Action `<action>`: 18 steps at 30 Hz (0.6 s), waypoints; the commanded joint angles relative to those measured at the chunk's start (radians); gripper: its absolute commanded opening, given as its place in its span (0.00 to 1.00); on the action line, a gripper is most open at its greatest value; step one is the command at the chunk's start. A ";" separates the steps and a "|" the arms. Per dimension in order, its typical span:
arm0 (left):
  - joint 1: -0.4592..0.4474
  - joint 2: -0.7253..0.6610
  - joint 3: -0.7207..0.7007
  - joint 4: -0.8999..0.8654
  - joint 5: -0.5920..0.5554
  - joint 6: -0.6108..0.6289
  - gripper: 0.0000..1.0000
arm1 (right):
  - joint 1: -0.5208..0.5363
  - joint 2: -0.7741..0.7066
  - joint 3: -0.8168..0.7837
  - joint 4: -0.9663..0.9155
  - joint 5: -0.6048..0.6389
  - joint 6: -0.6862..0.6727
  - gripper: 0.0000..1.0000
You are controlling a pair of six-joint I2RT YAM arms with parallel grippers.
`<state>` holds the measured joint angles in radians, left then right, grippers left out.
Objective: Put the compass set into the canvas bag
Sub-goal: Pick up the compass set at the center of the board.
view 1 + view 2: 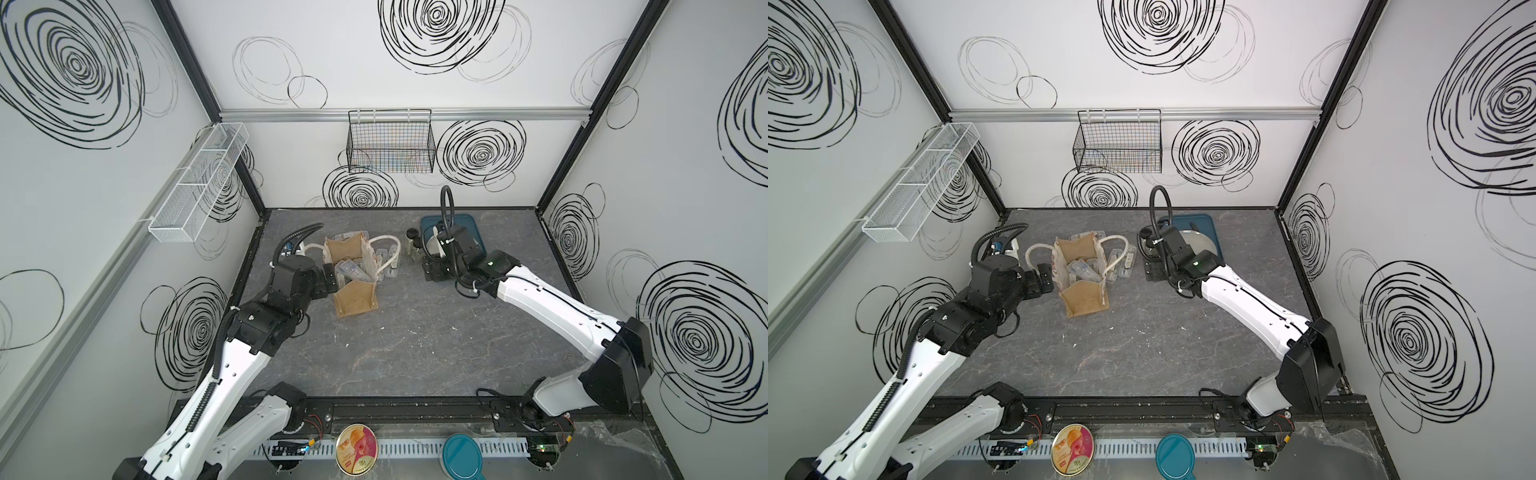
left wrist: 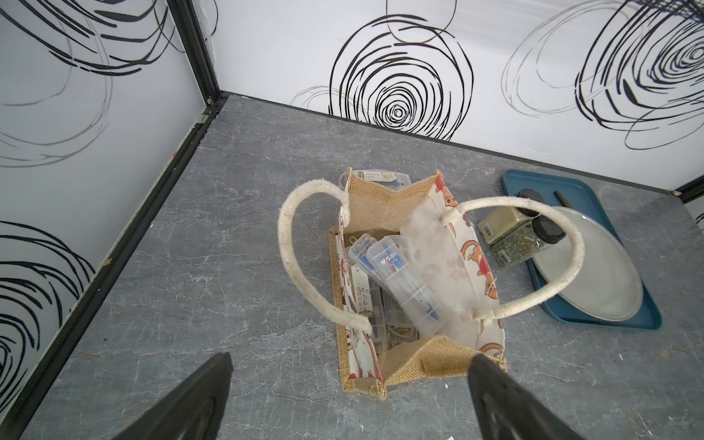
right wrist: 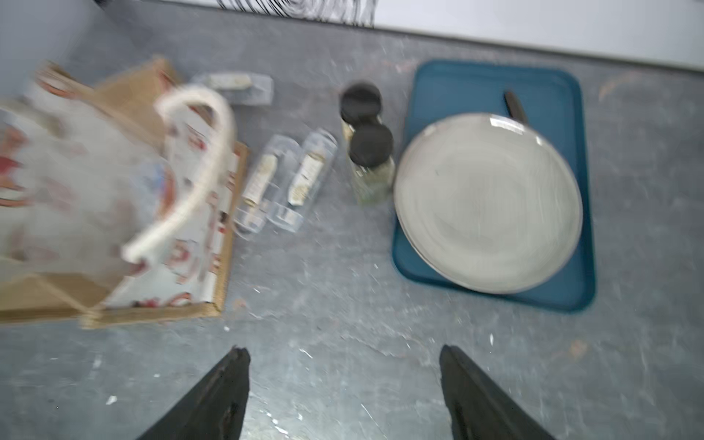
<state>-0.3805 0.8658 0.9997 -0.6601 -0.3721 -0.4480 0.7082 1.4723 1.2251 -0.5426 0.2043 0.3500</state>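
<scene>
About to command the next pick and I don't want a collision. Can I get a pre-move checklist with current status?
1. right gripper open and empty: ok. Jaws stand apart with nothing between them.
2. left gripper open: ok. Whether it is clear of the canvas bag: cannot tell, it sits right at the bag's side wall.
3. canvas bag upright with its mouth open: ok.
4. all compass cases bagged: not ok. The bagged cases lie inside, two loose cases lie on the table beside the bag, and a third case lies behind it.
5. spice jars apart from the loose cases: ok, but close.
</scene>
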 commanded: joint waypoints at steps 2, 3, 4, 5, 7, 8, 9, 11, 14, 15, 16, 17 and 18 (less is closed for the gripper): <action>0.040 -0.025 -0.043 0.052 0.043 0.006 0.99 | -0.010 -0.023 -0.109 0.084 -0.051 0.077 0.82; 0.065 -0.025 -0.048 0.050 0.068 0.003 0.99 | -0.015 -0.015 -0.129 0.097 -0.066 0.088 0.82; 0.097 -0.026 -0.052 0.052 0.108 0.003 0.99 | -0.025 -0.003 -0.146 0.112 -0.094 0.107 0.82; 0.130 -0.026 -0.058 0.058 0.141 0.003 0.99 | -0.036 0.010 -0.160 0.134 -0.126 0.113 0.82; 0.189 -0.027 -0.071 0.069 0.205 0.003 0.99 | -0.051 0.048 -0.159 0.150 -0.181 0.113 0.82; 0.220 -0.025 -0.076 0.074 0.232 0.005 0.99 | -0.054 0.076 -0.142 0.140 -0.199 0.114 0.82; 0.238 -0.023 -0.078 0.076 0.249 0.006 0.99 | -0.058 0.103 -0.121 0.125 -0.215 0.116 0.82; 0.266 -0.008 -0.076 0.080 0.276 0.020 0.99 | -0.064 0.179 -0.053 0.068 -0.253 0.124 0.82; 0.293 0.020 -0.070 0.088 0.306 0.047 0.99 | -0.052 0.285 0.032 0.016 -0.276 0.121 0.82; 0.301 0.029 -0.068 0.092 0.316 0.050 0.99 | -0.046 0.306 0.047 0.018 -0.282 0.119 0.82; 0.308 0.035 -0.070 0.100 0.326 0.053 1.00 | -0.042 0.325 0.060 0.029 -0.290 0.120 0.82; 0.314 0.043 -0.072 0.109 0.334 0.054 1.00 | -0.039 0.339 0.071 0.037 -0.297 0.119 0.82; 0.319 0.049 -0.076 0.119 0.342 0.054 0.99 | -0.037 0.355 0.086 0.040 -0.303 0.119 0.82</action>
<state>-0.0799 0.9020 0.9276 -0.6037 -0.0849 -0.4191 0.6594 1.8084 1.2652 -0.4808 -0.0528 0.4530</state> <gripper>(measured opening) 0.990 0.818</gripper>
